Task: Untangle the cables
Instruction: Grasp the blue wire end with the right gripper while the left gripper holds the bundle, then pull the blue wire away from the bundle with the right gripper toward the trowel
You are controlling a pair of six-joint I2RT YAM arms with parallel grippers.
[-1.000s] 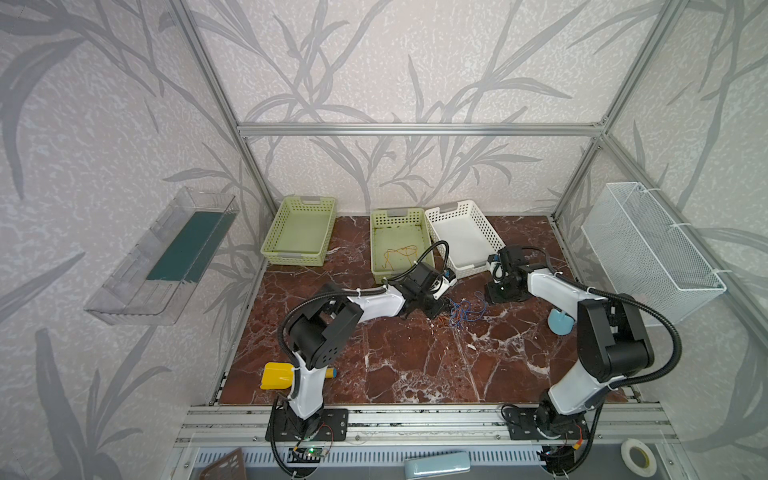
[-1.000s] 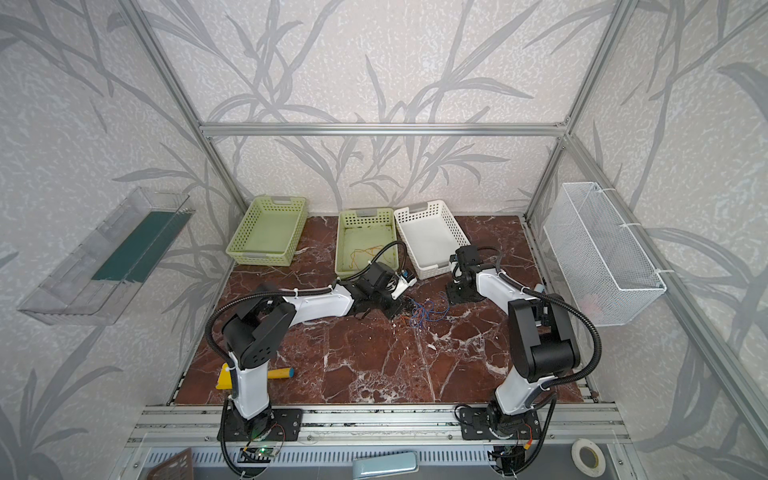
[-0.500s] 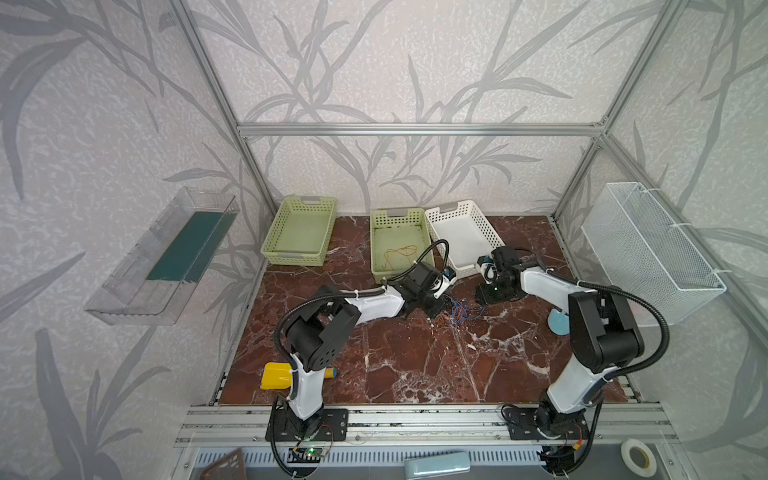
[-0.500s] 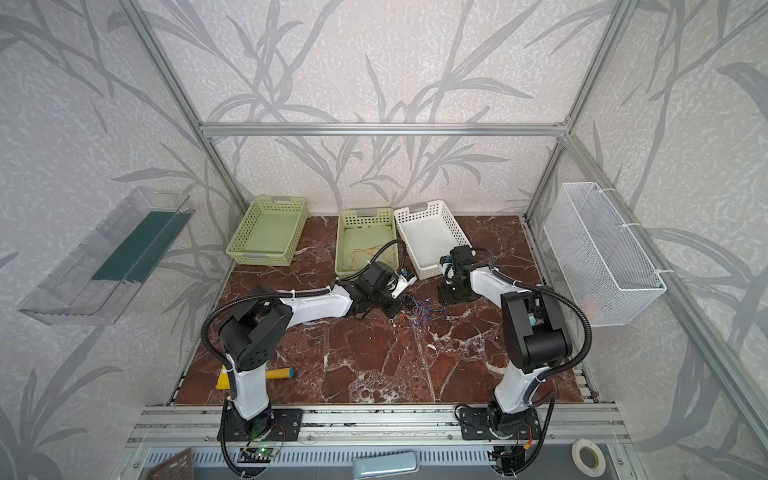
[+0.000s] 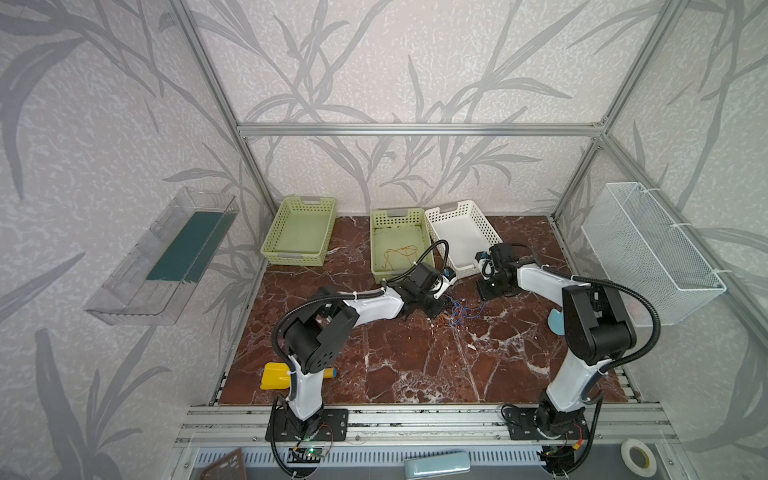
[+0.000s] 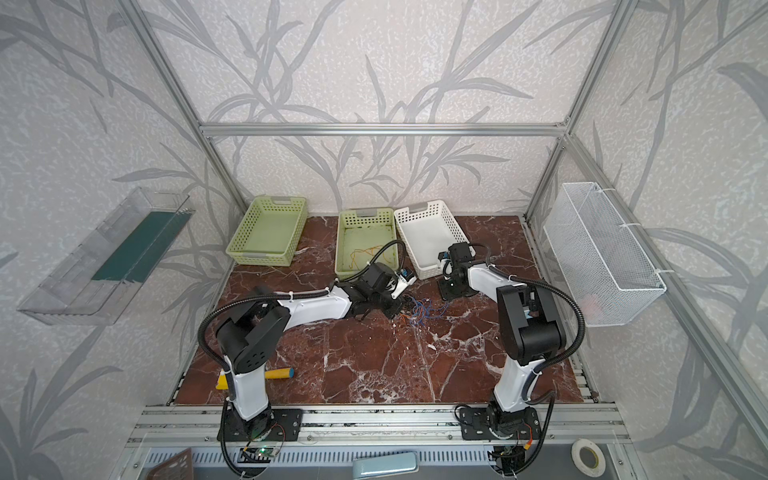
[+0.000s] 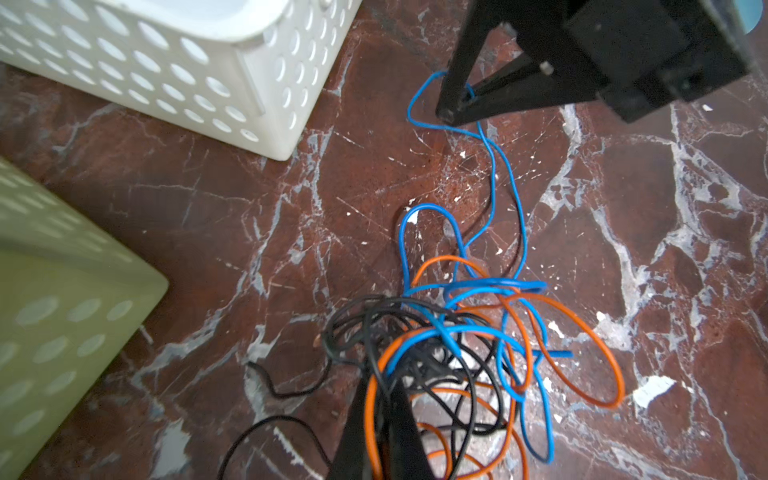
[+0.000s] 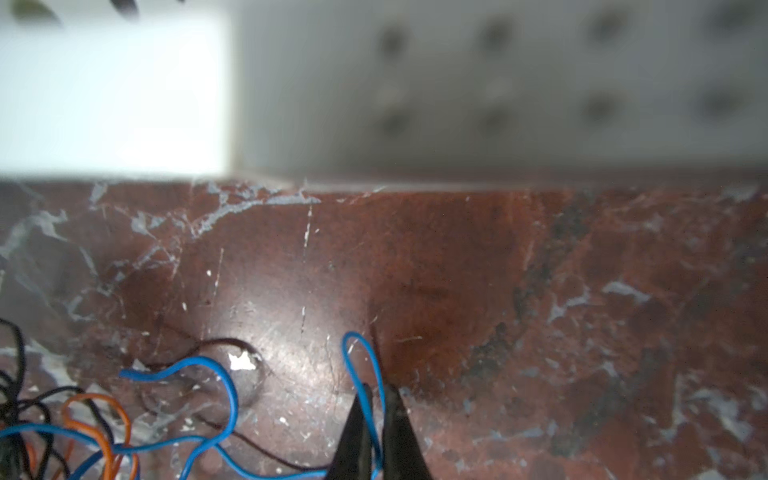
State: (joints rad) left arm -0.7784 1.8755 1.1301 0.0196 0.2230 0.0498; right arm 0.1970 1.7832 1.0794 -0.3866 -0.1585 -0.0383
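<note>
The cables [image 7: 457, 353] lie knotted on the marble tabletop [image 7: 208, 228] near the white basket [image 7: 166, 62]; the right gripper [image 8: 376, 390] is just closing on a blue cable [image 8: 345, 353] loop, while the left gripper [image 7: 380, 384] clamps an orange cable [image 7: 368, 415], so pulling apart can likely begin soon

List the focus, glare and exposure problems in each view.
Right wrist view: white basket badly out of focus and partly blown out, a glare patch on the marble table, blue cable in the closing right gripper fairly sharp. Left wrist view: cable tangle sharp, green basket and left gripper soft. Both top views: even light, no glare, the cable tangle too small for detail.
</note>
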